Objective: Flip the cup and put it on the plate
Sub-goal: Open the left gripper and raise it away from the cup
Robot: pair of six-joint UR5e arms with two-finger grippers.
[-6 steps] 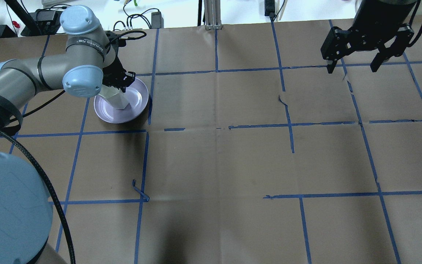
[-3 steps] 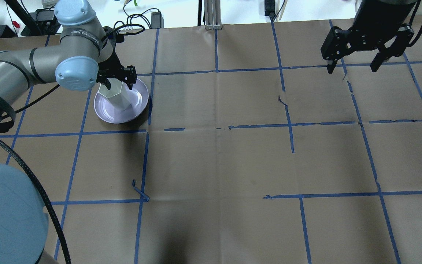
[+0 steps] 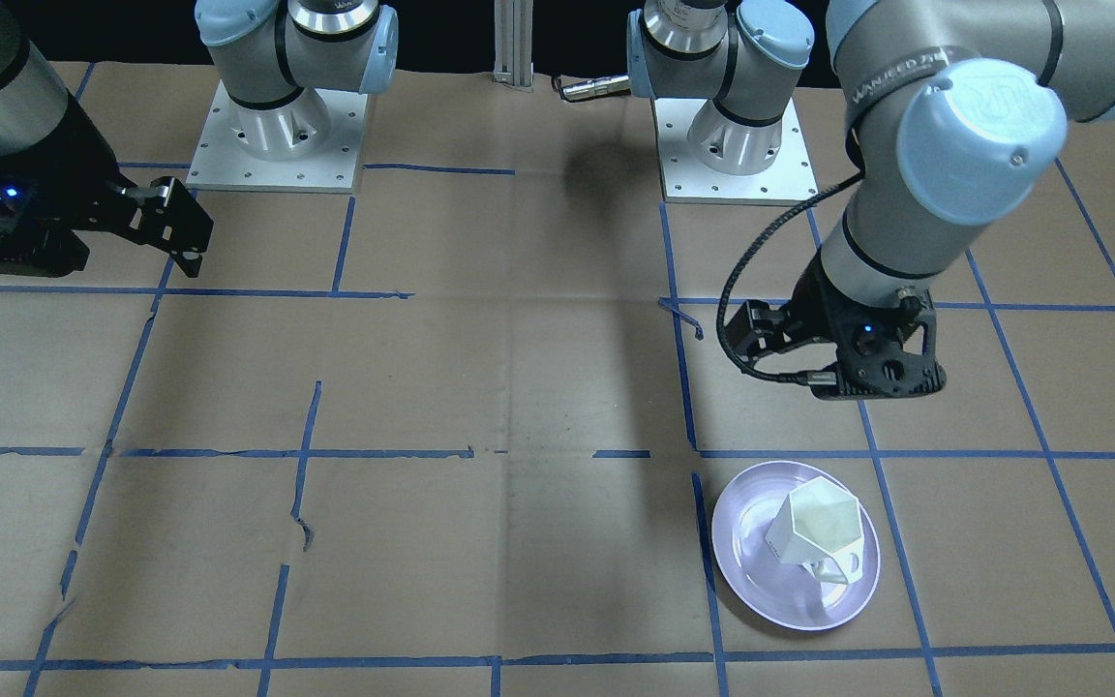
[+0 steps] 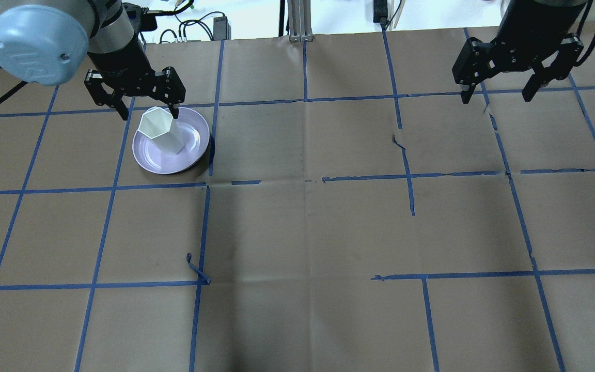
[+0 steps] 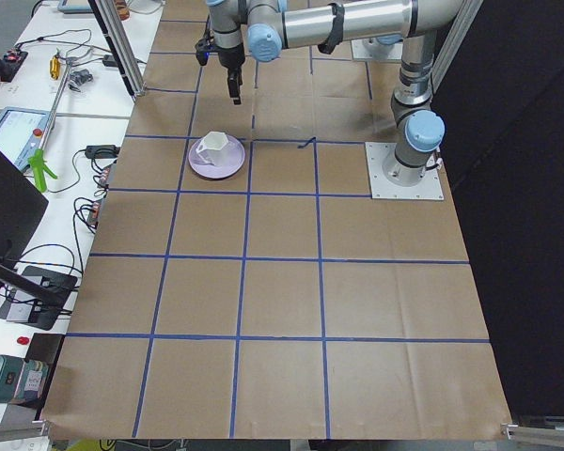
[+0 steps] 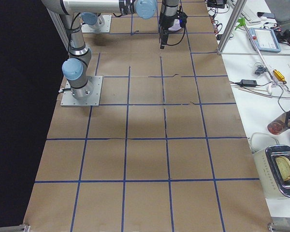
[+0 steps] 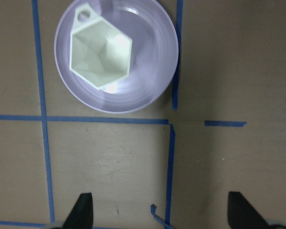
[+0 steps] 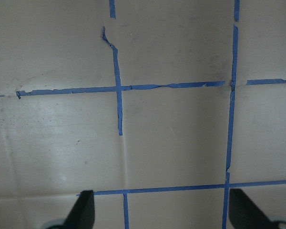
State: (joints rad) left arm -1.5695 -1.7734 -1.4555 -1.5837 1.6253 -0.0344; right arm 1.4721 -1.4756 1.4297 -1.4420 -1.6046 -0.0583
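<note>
I am watching the left gripper (image 4: 148, 113) pulling up and away from the cup (image 4: 159, 129). A second ago its fingers were closed on the cup's wall; half a second ago they were parted around the rim. Now the jaws are spread wide and hanging above it, touching nothing. In the left wrist view both fingertips (image 7: 82, 210) are sitting at the bottom edge of the frame, with the cup (image 7: 101, 55) far off in the upper left.

The cup is standing mouth-up on the plate (image 4: 147, 157), in the upper left of the overhead frame. It is resting a little off the plate's middle, with its handle pointing away from the robot's base. It has not shifted or tipped since the release, so I am reading the flip and the placement as done, with only the retreat left.

The right gripper (image 4: 496, 97) is staying where it was in the upper right, jaws spread, holding nothing.
</note>
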